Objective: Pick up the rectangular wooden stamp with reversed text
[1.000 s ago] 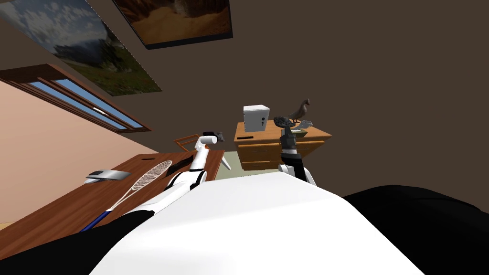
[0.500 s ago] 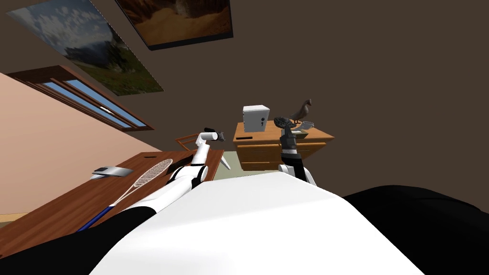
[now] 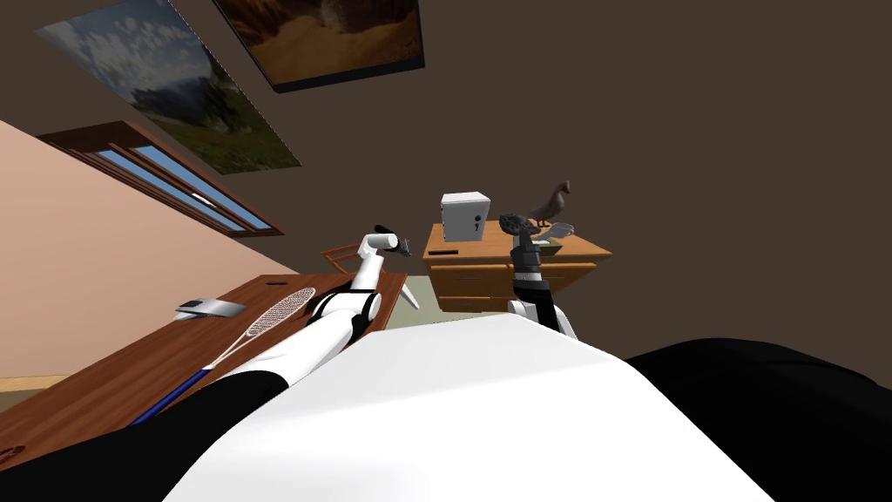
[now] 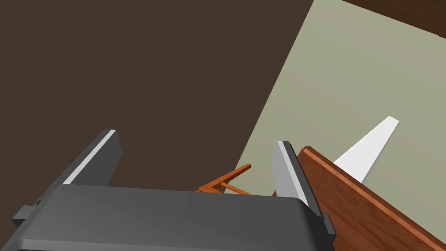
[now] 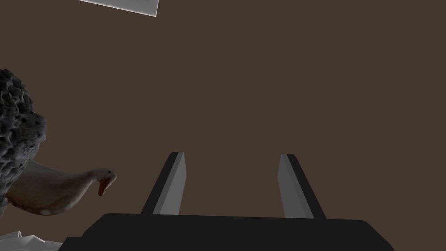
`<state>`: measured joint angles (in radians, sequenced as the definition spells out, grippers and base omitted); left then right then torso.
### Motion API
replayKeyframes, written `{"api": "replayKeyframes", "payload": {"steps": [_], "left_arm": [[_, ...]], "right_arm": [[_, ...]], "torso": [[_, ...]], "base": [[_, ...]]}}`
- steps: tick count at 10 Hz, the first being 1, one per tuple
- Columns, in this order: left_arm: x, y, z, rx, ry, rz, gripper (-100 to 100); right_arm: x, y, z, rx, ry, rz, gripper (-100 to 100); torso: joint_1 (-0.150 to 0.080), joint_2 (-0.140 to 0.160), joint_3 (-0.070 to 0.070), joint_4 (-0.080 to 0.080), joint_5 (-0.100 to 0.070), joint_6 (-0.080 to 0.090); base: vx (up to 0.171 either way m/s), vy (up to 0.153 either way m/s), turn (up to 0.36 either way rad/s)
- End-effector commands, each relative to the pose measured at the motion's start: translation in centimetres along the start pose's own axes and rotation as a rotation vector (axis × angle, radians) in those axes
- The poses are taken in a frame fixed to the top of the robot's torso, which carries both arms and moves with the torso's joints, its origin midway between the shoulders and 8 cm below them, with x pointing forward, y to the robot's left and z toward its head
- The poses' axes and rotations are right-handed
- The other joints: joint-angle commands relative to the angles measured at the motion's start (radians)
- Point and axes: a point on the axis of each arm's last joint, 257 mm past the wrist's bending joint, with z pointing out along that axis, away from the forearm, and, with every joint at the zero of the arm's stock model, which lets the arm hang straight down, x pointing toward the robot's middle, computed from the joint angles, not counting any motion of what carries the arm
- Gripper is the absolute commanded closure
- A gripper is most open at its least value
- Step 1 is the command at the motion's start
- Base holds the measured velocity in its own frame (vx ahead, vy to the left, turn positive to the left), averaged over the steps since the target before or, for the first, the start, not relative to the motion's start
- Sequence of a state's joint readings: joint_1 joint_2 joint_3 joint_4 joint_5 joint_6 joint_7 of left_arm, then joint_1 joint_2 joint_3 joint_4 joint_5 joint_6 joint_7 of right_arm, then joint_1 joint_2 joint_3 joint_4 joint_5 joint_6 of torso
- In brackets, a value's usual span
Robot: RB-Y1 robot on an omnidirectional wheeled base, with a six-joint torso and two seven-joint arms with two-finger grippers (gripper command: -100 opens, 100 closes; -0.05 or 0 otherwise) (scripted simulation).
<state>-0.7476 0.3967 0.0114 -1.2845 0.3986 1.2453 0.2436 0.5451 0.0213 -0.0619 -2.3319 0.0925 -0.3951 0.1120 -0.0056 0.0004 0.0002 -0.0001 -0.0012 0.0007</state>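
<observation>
A small dark flat bar (image 3: 445, 252), the likeliest stamp, lies on the left front of the wooden dresser (image 3: 488, 272), below a white box (image 3: 465, 216). I cannot make out any text on it. My left gripper (image 3: 403, 247) hangs open and empty left of the dresser, over the long table's far end; in the left wrist view its fingers (image 4: 197, 137) frame a brown wall and pale floor. My right gripper (image 3: 525, 237) is raised before the dresser's right half, and its fingers (image 5: 232, 154) are open toward the brown wall.
A dark lumpy object (image 5: 17, 126) and a white goose figure (image 5: 61, 187) sit close beside the right gripper. A brown bird figure (image 3: 550, 204) stands on the dresser. The long brown table (image 3: 131, 370) at my left carries a racket (image 3: 261, 324) and a grey device (image 3: 209, 307). A chair (image 3: 341, 255) stands beyond it.
My left forearm has lifted and its gripper has turned and risen slightly near the table's far end. The head view has rolled a little. The right arm has stayed put.
</observation>
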Motion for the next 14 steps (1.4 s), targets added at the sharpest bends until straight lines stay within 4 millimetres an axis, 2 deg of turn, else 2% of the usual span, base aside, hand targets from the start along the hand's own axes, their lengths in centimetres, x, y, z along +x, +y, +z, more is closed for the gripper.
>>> {"api": "replayKeyframes", "payload": {"steps": [1, 7, 9, 10, 11, 14], "left_arm": [[0.2, 0.4, -0.2, -0.032, -0.006, 0.004, -100], [2.2, 0.1, -1.5, -0.168, -0.025, 0.045, -100], [2.2, 0.4, -2.0, -0.196, -0.031, 0.048, -100], [3.1, 0.2, -2.5, -0.229, -0.034, 0.066, -100], [2.9, 0.8, -2.6, -0.253, -0.04, 0.066, -100], [4.2, 1.6, -3.7, -0.347, -0.053, 0.104, -100]], "right_arm": [[0.0, 0.0, 0.0, 0.0, 0.0, 0.0, 0], [0.0, 0.0, 0.0, 0.0, 0.0, 0.0, 0], [0.0, 0.0, 0.0, 0.0, 0.0, 0.0, 0], [0.0, 0.0, 0.0, 0.0, 0.0, 0.0, 0], [0.0, 0.0, 0.0, 0.0, 0.0, 0.0, 0], [0.0, 0.0, 0.0, 0.0, 0.0, 0.0, 0]], "torso": [[0.0, 0.0, 0.0, 0.0, 0.0, 0.0], [0.002, 0.0, 0.0, 0.0, 0.0, 0.0], [0.001, 0.0, 0.0, 0.0, 0.0, 0.0], [0.002, 0.0, 0.0, 0.0, 0.001, 0.0], [0.002, 0.0, 0.0, 0.0, 0.001, 0.0], [0.0, 0.0, 0.0, 0.0, 0.0, 0.0]], "base": [[0.01, -0.033, -0.005], [0.004, -0.049, 0.033], [0.007, -0.054, 0.012], [0.003, -0.052, 0.026], [0.009, -0.057, 0.021], [0.01, -0.078, 0.012]]}}
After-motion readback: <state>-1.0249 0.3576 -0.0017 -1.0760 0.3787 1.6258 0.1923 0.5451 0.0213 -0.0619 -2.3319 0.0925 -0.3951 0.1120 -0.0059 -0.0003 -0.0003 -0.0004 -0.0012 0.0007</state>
